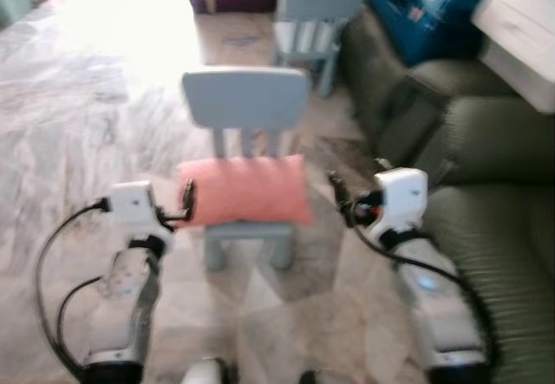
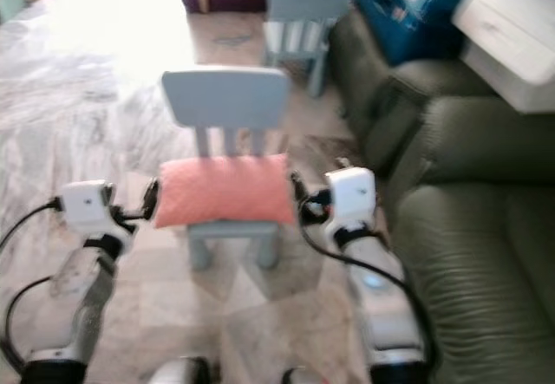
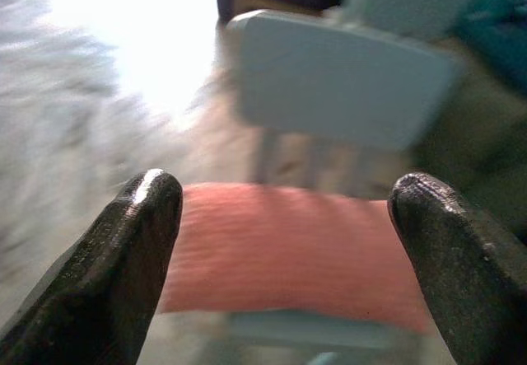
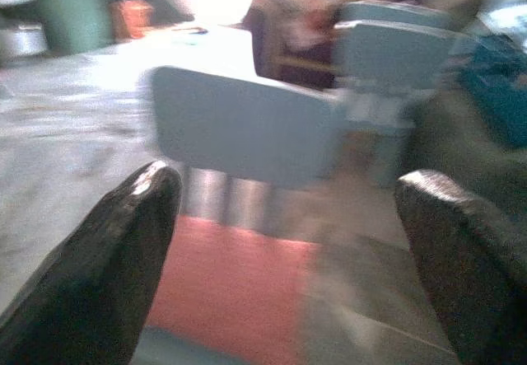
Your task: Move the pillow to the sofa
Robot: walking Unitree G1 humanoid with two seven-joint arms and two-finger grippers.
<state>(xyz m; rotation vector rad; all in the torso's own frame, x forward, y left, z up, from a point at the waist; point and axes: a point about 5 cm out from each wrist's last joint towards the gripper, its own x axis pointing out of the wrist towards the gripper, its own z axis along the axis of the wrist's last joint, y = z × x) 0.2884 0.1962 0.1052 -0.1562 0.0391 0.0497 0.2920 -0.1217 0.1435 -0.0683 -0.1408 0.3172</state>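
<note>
Pink pillow (image 1: 245, 190) lying across seat of small blue chair (image 1: 245, 102), overhanging both sides. Left end effector (image 1: 186, 200) just beside pillow's left end, fingers (image 3: 123, 258) wide apart. Right end effector (image 1: 340, 195) near pillow's right end, also spread wide. Green sofa (image 1: 494, 219) at right. Second blue chair (image 1: 316, 7) behind.

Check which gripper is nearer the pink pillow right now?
Left. The left gripper sits right at the pillow's left end, fingers open. The right gripper hangs just off its right end with a small gap, also open.
</note>
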